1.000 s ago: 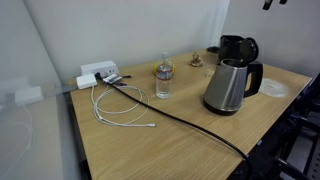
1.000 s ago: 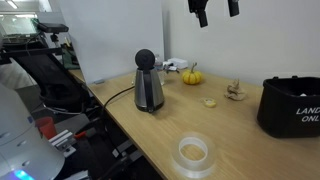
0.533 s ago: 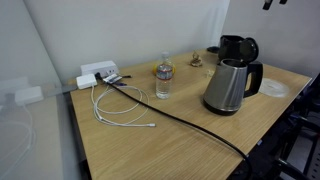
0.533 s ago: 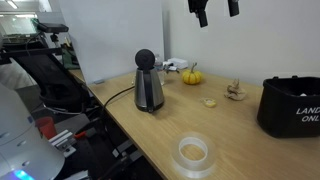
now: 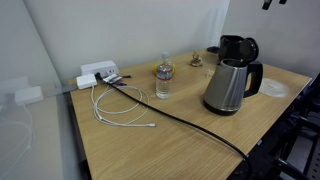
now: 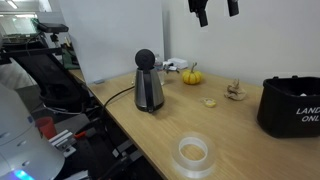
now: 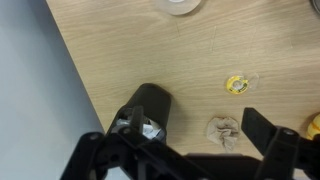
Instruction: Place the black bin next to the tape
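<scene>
The black bin (image 5: pixel 238 47) stands upright behind the steel kettle (image 5: pixel 230 86), near the table's back edge. In an exterior view it sits at the right edge (image 6: pixel 293 104), with white lettering on its side. The clear tape roll (image 6: pixel 193 153) lies flat near the table's front edge. It also shows in an exterior view (image 5: pixel 272 88) and at the top of the wrist view (image 7: pixel 180 5). My gripper (image 6: pixel 216 10) hangs high above the table, open and empty. In the wrist view its fingers (image 7: pixel 178 140) are spread above the table. The bin is in the wrist view.
A water bottle (image 5: pixel 164 78), a white power strip (image 5: pixel 98 74) and loose cables (image 5: pixel 125 105) lie on the table. A small orange pumpkin (image 6: pixel 192 76), a crumpled brown piece (image 7: pixel 224 131) and a small yellow item (image 7: pixel 237 84) lie between the kettle and the bin.
</scene>
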Available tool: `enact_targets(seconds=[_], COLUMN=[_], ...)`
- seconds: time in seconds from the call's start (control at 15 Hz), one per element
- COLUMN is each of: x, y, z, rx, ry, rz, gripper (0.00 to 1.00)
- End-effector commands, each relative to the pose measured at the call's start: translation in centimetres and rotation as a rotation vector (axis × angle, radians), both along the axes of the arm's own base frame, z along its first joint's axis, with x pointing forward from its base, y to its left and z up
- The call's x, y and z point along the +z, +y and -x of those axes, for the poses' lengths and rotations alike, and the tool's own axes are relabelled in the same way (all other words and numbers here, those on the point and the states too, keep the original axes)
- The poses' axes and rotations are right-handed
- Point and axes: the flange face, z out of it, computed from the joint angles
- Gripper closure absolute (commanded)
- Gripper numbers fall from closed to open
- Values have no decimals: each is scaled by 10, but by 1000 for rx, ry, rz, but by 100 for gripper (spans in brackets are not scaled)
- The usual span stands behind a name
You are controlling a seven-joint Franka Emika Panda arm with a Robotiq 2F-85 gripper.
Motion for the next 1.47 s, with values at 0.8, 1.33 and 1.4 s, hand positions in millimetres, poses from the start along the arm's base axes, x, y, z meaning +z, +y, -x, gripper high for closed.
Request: enact_targets(seconds=[0.8,1.33,1.4], x=[-48,-119,-126], y=[-51,-92,-98], z=[-120,-139,-139], rx=[-97,-54,-37], ry=[-215,-137,-112], rz=[73,86,80], gripper=[0,0,0])
